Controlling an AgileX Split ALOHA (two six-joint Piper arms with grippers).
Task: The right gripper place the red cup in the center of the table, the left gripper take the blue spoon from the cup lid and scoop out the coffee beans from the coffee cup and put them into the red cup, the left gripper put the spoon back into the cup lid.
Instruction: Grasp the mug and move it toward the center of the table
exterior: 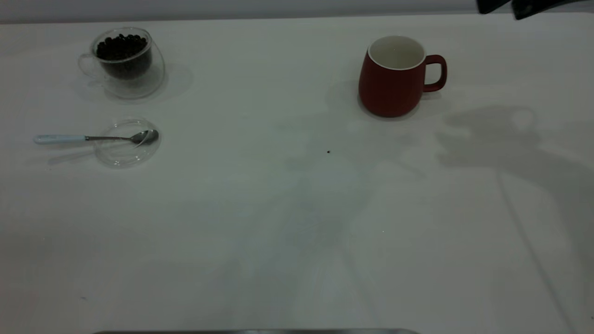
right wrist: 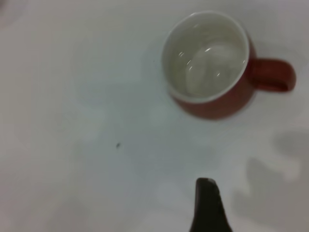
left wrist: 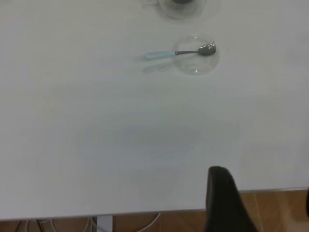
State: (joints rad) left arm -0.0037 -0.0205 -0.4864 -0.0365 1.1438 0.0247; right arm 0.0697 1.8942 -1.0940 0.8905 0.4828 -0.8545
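Note:
The red cup (exterior: 392,79) stands upright and empty at the back right of the table (exterior: 278,232), handle to the right; the right wrist view looks down into it (right wrist: 207,58). The coffee cup (exterior: 123,62) with coffee beans (exterior: 121,46) stands at the back left. In front of it the blue spoon (exterior: 93,138) lies with its bowl in the cup lid (exterior: 127,153) and its handle out to the left. My left gripper (left wrist: 264,203) is open over the table's edge, far from the spoon (left wrist: 181,52) and lid (left wrist: 195,65). My right gripper (right wrist: 258,205) is open above the table, apart from the red cup.
A tiny dark speck (exterior: 328,151) lies near the table's middle. Black parts of the right arm (exterior: 524,7) show at the top right corner. The arm's shadow falls on the table at the right. Cables and wooden floor show beyond the table edge (left wrist: 145,212).

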